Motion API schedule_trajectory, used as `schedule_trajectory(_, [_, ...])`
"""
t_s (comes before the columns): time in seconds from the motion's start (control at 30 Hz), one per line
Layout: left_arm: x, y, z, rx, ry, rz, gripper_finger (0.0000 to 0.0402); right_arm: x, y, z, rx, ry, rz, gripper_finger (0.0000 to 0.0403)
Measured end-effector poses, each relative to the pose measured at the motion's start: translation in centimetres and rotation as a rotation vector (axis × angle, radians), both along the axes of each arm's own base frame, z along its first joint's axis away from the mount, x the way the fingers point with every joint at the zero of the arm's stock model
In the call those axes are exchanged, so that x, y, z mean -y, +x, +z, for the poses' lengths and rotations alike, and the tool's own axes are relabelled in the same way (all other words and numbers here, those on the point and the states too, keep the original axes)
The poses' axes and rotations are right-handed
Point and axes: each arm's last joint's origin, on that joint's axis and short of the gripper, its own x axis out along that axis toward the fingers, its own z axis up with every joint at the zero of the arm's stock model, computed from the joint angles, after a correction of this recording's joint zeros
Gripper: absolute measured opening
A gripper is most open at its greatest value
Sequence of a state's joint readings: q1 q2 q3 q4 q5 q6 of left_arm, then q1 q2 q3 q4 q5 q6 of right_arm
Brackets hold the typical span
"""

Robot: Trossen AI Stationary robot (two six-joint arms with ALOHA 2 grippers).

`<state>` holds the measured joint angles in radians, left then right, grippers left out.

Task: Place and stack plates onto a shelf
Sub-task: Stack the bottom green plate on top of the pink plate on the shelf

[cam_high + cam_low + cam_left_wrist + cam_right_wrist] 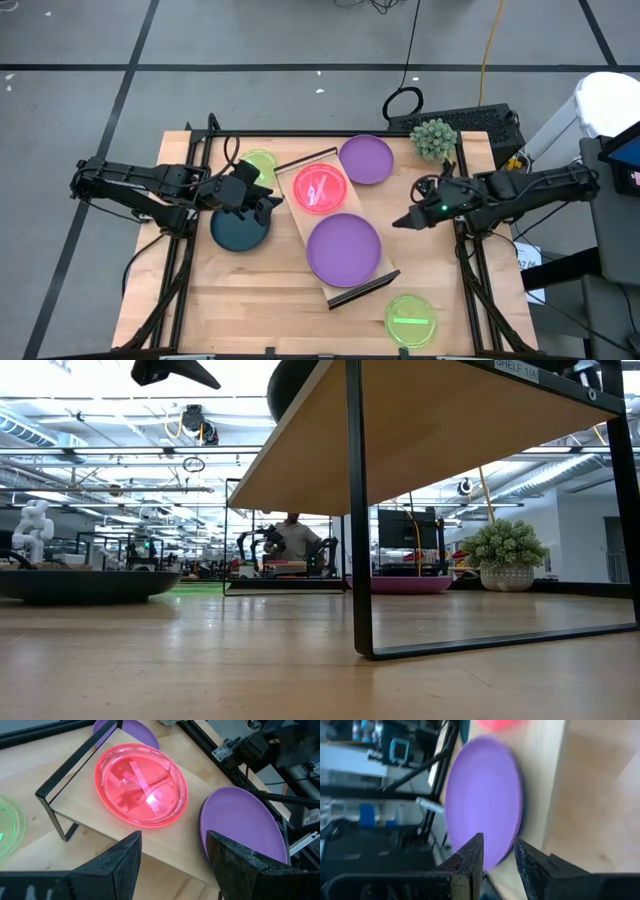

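Observation:
The shelf [300,225] lies slantwise mid-table. On it rest a pink-red plate [320,188] toward the far end and a large purple plate [343,250] toward the near end. A second purple plate [365,158], a dark teal plate [240,230] and two green plates [262,161] [411,320] lie on the tabletop. My left gripper [272,205] [172,840] hovers open at the shelf's left side, over the teal plate's edge, facing the pink-red plate [141,784]. My right gripper [397,223] [498,842] hangs right of the shelf, narrowly open, facing the purple plate [482,800].
A potted plant [433,138] stands near the table's far right corner. Black frame rails [470,270] run along the left and right table edges. In the low view the shelf's dark leg [357,510] stands close to the camera, and a person [295,538] sits far off in the room.

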<state>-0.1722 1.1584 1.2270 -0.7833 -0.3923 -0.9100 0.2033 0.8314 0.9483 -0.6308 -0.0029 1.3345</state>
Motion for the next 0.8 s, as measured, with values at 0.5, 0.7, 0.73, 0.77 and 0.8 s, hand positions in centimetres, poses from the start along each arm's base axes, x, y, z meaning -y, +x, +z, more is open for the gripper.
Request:
schedule_trajectory(0.5, [0.0, -0.1, -0.1, -0.027, 0.024, -0.015, 0.0225, -3.8, -2.3, -1.3, -0.216, 0.102, 0.167, 0.0093])
schedule_trajectory(0.7, [0.0, -0.2, -0.3, -0.044, 0.028, -0.018, 0.0225, -5.0, -2.7, -2.6, -0.371, 0.049, 0.21, 0.0093])
schedule_trajectory(0.73, [0.0, -0.2, -0.3, -0.042, 0.023, -0.014, 0.0225, -5.2, -2.7, -2.9, -0.396, 0.036, 0.216, 0.0093])
schedule_trajectory(0.77, [0.0, -0.2, -0.3, -0.039, 0.015, -0.008, 0.0225, -5.3, -2.7, -3.2, -0.423, 0.022, 0.219, 0.0093])
schedule_trajectory(0.8, [0.0, -0.2, -0.3, -0.037, 0.011, -0.005, 0.0225, -5.5, -2.7, -3.4, -0.449, 0.01, 0.221, 0.0093])
